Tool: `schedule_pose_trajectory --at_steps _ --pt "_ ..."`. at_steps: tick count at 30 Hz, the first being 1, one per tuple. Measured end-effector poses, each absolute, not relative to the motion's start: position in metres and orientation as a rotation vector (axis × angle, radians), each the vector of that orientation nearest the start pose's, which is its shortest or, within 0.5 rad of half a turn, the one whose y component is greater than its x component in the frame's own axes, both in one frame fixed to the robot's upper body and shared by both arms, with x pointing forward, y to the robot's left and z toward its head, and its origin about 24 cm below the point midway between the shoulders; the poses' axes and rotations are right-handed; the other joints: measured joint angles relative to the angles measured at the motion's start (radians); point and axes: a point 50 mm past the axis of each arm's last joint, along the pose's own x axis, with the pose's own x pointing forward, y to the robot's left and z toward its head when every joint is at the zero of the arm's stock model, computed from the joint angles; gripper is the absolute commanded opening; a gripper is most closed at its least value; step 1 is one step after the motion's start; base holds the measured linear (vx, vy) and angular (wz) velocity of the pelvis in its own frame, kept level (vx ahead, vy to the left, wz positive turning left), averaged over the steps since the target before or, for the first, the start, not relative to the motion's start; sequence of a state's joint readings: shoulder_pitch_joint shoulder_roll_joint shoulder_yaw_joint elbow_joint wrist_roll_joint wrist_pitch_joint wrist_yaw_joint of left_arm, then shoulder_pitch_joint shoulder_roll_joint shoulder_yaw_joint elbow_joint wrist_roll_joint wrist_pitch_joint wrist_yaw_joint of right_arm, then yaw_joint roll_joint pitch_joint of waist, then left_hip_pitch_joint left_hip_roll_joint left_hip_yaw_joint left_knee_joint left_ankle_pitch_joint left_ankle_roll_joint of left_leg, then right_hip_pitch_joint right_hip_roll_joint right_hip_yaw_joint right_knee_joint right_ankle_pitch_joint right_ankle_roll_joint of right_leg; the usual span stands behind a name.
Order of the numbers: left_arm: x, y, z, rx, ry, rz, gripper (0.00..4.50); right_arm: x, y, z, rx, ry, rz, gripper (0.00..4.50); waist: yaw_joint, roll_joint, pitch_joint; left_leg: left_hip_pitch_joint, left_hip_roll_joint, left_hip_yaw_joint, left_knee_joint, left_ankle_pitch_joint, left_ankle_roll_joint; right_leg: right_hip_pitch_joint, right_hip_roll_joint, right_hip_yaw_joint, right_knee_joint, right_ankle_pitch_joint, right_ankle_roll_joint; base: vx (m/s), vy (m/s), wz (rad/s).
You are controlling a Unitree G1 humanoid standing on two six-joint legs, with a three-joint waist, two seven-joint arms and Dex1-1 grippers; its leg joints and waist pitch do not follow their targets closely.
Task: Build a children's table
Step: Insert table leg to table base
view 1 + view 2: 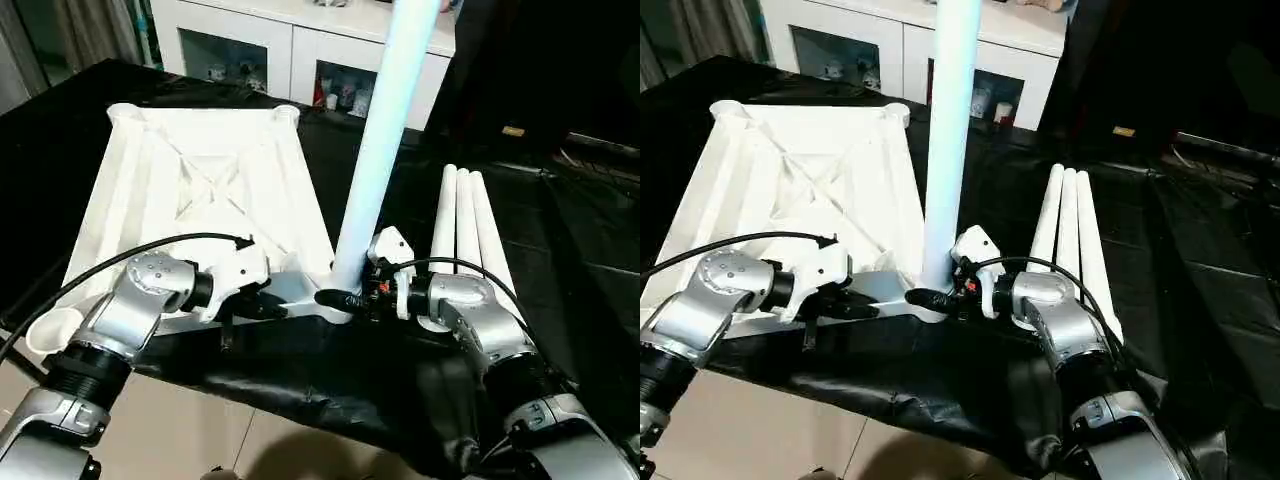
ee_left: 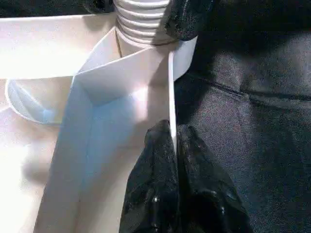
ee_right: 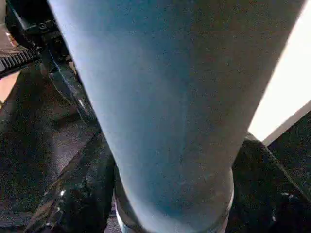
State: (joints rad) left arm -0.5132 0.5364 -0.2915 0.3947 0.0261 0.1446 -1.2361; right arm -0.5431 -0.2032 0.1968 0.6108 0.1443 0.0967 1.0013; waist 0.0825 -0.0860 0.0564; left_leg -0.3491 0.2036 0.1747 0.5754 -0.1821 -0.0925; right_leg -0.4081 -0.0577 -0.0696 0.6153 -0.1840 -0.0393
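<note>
On the black-sheeted worktable (image 1: 560,230), near its front edge, the children's tabletop (image 1: 200,190) lay upside down, a white plastic rectangle with ribbed, cross-braced underside and round corner sockets. One long white tube leg (image 1: 385,140) stood nearly upright in the near right socket (image 1: 335,300), its ridged end seated. Three spare legs (image 1: 465,235) lay side by side just to the right, touching. Bare black sheet extended beyond them. The left end effector (image 2: 175,160) was pinched closed on the thin near rim (image 2: 171,97). The right end effector (image 3: 170,194) straddled the leg's base, fingers (image 3: 77,199) apart on either side.
</note>
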Motion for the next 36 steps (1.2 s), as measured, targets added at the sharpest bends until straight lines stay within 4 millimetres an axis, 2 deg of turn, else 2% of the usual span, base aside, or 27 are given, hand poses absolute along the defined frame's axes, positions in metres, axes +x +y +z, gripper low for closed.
schedule_pose_trajectory --at_steps 10,15,19,24,31,33,36 --pt "0.304 0.17 0.064 0.527 0.49 -1.262 0.0 0.315 -0.094 0.035 -0.025 0.279 1.101 2.66 -0.007 -0.002 -0.001 0.002 0.0 0.0 0.0 0.0 0.0 0.004 0.0 0.0 0.001 0.0 0.0 0.0 0.0 0.0" --pt "0.32 0.151 0.058 0.508 0.48 -1.092 0.0 0.334 -0.088 0.029 0.075 0.286 0.77 2.65 -0.02 -0.001 -0.002 0.01 0.0 0.0 0.001 0.001 -0.001 0.007 0.0 0.001 0.001 0.0 0.005 0.0 0.0 0.0" --pt "0.333 0.129 0.054 0.461 0.493 -0.983 0.0 0.346 -0.084 0.028 0.133 0.307 0.52 2.65 -0.021 -0.002 -0.003 0.011 0.0 -0.001 0.001 0.001 -0.001 0.008 0.0 0.001 0.0 0.001 0.005 0.0 0.0 0.0" --pt "0.342 0.112 0.053 0.45 0.508 -0.918 0.0 0.355 -0.079 0.03 0.149 0.314 0.35 2.65 -0.02 -0.002 -0.003 0.009 0.0 -0.001 0.002 0.001 -0.001 0.008 0.0 0.001 -0.001 0.001 0.006 0.0 0.0 0.0" --pt "0.344 0.109 0.055 0.451 0.505 -0.907 0.0 0.356 -0.074 0.031 0.162 0.293 0.344 2.65 -0.019 -0.003 -0.003 0.006 0.0 -0.001 0.002 0.001 -0.001 0.007 0.0 0.0 0.0 0.002 0.007 0.0 0.0 0.0" --pt "0.344 0.11 0.056 0.457 0.501 -0.909 0.0 0.356 -0.074 0.031 0.166 0.284 0.36 3.21 -0.02 -0.003 -0.003 0.002 0.0 -0.002 0.002 0.001 -0.001 0.006 0.0 0.0 0.0 0.002 0.007 0.0 0.0 0.0" --pt "0.343 0.12 0.058 0.478 0.499 -0.899 0.0 0.353 -0.073 0.032 0.174 0.273 0.445 3.4 -0.027 -0.004 -0.003 -0.001 0.0 -0.002 0.002 0.001 -0.001 0.005 0.0 0.0 0.001 0.003 0.007 0.0 0.0 0.0"
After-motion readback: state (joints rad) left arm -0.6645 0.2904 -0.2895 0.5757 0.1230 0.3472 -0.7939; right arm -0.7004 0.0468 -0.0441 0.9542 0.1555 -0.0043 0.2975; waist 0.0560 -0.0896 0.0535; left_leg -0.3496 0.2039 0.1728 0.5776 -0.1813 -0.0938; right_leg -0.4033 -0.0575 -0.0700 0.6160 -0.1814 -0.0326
